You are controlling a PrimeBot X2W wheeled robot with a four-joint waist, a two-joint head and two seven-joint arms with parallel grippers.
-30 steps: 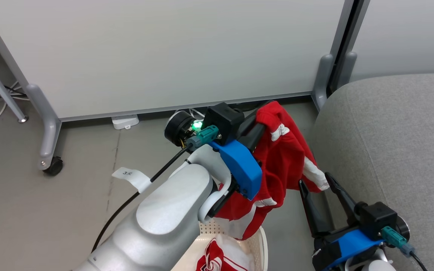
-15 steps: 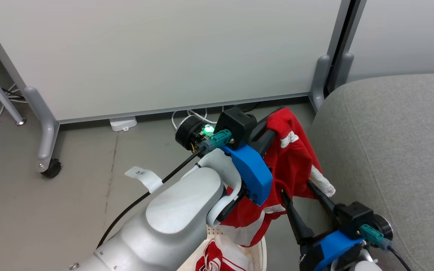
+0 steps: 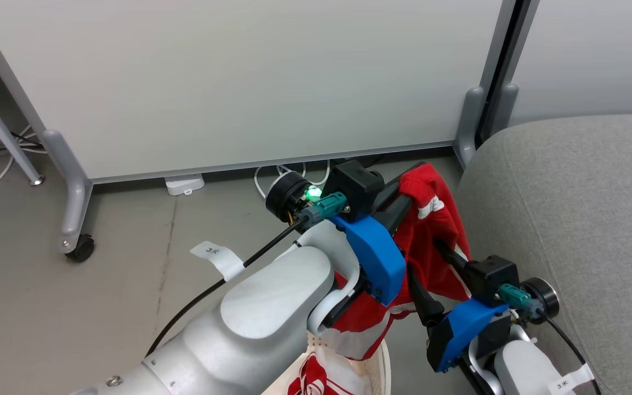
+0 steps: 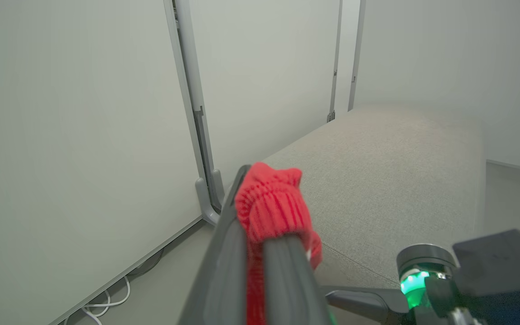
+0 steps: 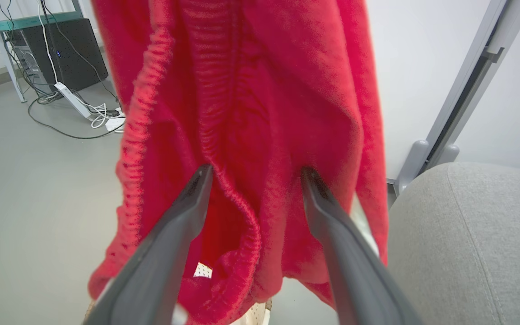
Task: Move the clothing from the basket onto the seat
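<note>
A red garment (image 3: 431, 241) with white stripes hangs above the floor. My left gripper (image 3: 406, 192) is shut on its top edge. The left wrist view shows the gripper (image 4: 260, 221) pinching red ribbed cloth (image 4: 271, 207). My right gripper (image 3: 432, 271) is open, its fingers reaching up into the hanging cloth. In the right wrist view the gripper (image 5: 256, 171) has a fold of the garment (image 5: 251, 90) between its spread fingers. A second red-and-white garment (image 3: 316, 379) lies in the basket (image 3: 380, 359) below. The grey seat (image 3: 568, 208) is just to the right.
White partition panels (image 3: 239, 82) on grey feet, one foot with a caster (image 3: 80, 248), stand behind. Cables and a white power block (image 3: 184, 184) lie at their base. A black computer case (image 5: 68, 49) and more cables sit on the floor to the far left in the right wrist view.
My right gripper has moved leftward into the hanging garment. The left gripper and the garment have drifted slightly right, towards the seat.
</note>
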